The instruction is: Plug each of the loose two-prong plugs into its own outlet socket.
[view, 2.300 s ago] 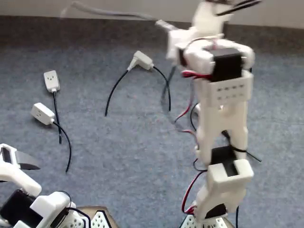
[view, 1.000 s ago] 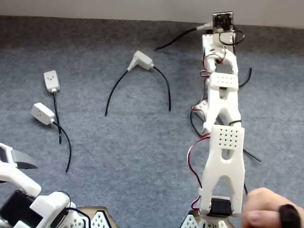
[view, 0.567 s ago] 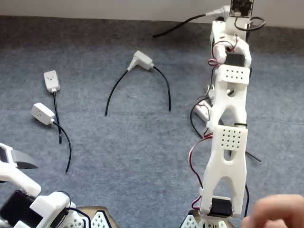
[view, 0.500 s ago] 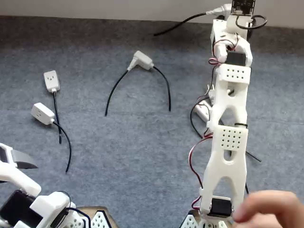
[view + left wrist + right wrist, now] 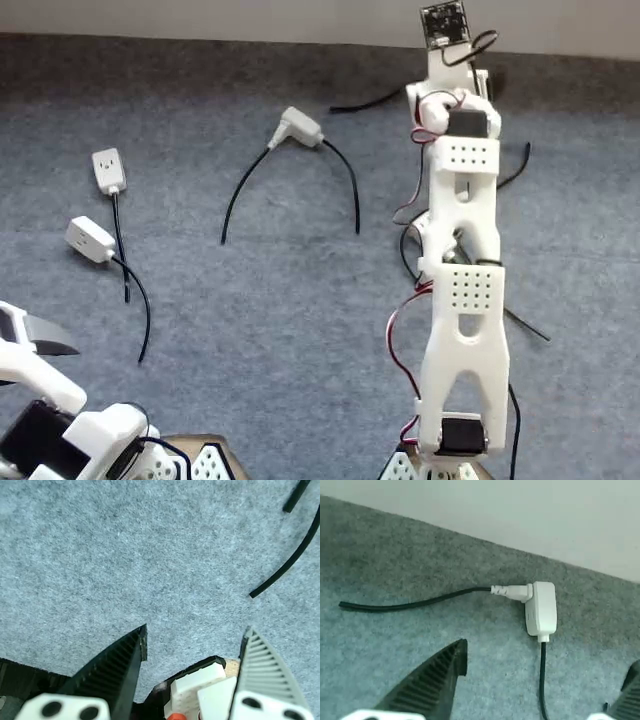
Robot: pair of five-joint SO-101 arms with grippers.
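1. The right claw (image 5: 550, 655) is hanging spread above the bench (image 5: 300, 330), far right of the joined middle plug (image 5: 298, 127).
2. It is facing a white socket (image 5: 540, 607) with a second plug (image 5: 510, 591) touching its side.
3. The left claw (image 5: 196, 629) is sitting spread, well left of and nearer than the joined middle plug.
4. A far socket (image 5: 108, 170) and a near socket (image 5: 88, 238) are lying well left of that plug.

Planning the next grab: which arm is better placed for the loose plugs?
Probably right: the right gripper, open, hangs at the far edge, nearer the loose plugs. The left gripper, also open, sits at the near corner.
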